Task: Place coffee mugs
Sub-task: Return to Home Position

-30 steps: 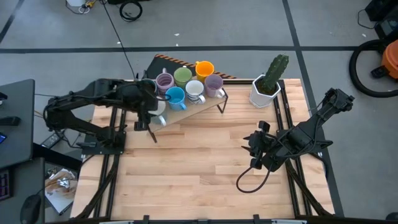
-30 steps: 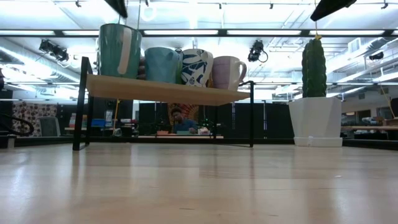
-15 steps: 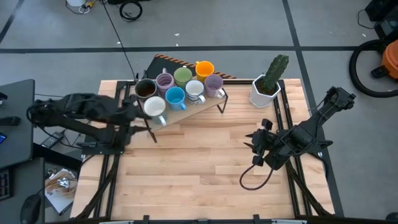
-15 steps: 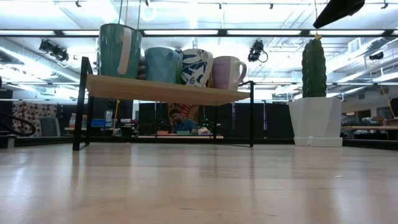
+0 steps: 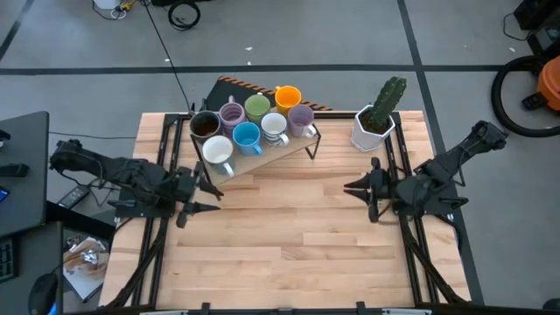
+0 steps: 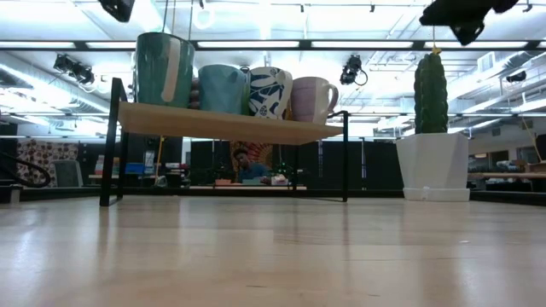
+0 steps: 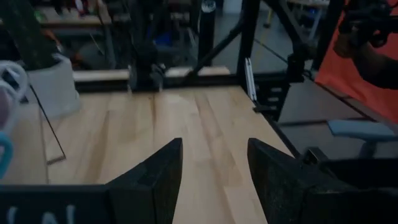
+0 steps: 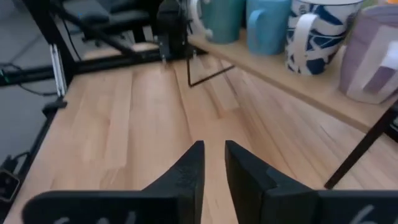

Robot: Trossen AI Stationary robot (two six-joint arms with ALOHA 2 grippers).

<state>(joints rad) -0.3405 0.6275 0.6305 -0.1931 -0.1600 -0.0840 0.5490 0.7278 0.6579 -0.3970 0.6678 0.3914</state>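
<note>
Several coffee mugs stand on their bases on a raised wooden shelf (image 5: 284,150) at the table's far side: dark brown (image 5: 205,126), lilac (image 5: 232,115), green (image 5: 256,107), orange (image 5: 287,96), white (image 5: 216,150), blue (image 5: 247,136), patterned white (image 5: 274,125) and lilac (image 5: 300,116). My left gripper (image 5: 215,199) hovers near the table's left edge, open (image 7: 211,146), holding nothing. My right gripper (image 5: 348,186) hovers at the right side, its fingers (image 8: 212,146) a narrow gap apart with nothing between them. Both point toward the table's middle.
A cactus in a white faceted pot (image 5: 374,127) stands at the far right, beside the shelf. The shelf rests on thin black legs (image 6: 345,158). The wooden tabletop (image 5: 289,236) stretches between the two grippers. A person (image 6: 243,162) sits far behind the table.
My left gripper has drawn back from the shelf toward the table's near edge, tipping up toward level. My right gripper has moved slightly toward the far side, and its fingers have come closer together. The mugs have kept still.
</note>
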